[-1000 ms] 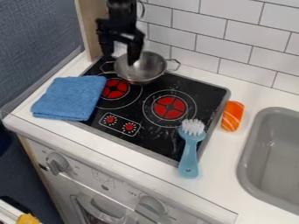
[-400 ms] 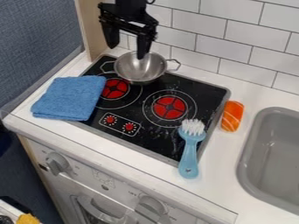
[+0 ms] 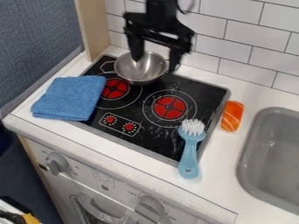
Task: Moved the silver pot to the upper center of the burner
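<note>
The black gripper (image 3: 154,64) hangs over the right part of the silver pot, its two fingers spread wide. One fingertip is above the pot's bowl, and the other is by the pot's right side, covering the right handle. The silver pot (image 3: 132,73) rests upright at the back of the black stove top (image 3: 201,91), behind the two red burners. Its left handle shows. The left burner (image 3: 115,89) lies just in front of the pot, and the right burner (image 3: 169,107) is farther right.
A folded blue cloth (image 3: 70,98) overlaps the stove's left edge. A blue brush (image 3: 189,151) lies across the front right corner. An orange sushi piece (image 3: 232,116) sits right of the stove, before the grey sink (image 3: 274,153). Behind stands a tiled wall (image 3: 251,52).
The gripper has moved right, from the pot's left side to above its right part, and its fingers now show spread wide. The pot has not moved.
</note>
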### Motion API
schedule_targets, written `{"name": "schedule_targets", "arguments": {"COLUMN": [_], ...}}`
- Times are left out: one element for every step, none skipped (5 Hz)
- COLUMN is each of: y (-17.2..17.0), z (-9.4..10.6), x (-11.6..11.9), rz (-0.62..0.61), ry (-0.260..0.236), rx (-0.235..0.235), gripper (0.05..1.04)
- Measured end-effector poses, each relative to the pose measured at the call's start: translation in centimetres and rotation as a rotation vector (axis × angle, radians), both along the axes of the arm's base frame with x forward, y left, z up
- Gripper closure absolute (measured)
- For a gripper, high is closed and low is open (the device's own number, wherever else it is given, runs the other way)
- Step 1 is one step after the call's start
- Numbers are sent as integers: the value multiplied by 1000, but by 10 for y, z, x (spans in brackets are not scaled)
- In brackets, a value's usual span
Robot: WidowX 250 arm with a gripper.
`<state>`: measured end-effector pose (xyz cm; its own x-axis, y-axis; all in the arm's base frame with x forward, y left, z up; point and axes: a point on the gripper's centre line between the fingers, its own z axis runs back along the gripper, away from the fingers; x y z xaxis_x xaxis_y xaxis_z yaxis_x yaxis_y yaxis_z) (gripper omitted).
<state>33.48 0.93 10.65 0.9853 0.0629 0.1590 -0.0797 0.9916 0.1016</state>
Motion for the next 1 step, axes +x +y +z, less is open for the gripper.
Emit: {"name": "schedule_targets", "arguments": {"y": [-22], "z": [0], "x": [-7], "rz": [28], "ry": [-13], "rx": [-41], "gripper": [82]}}
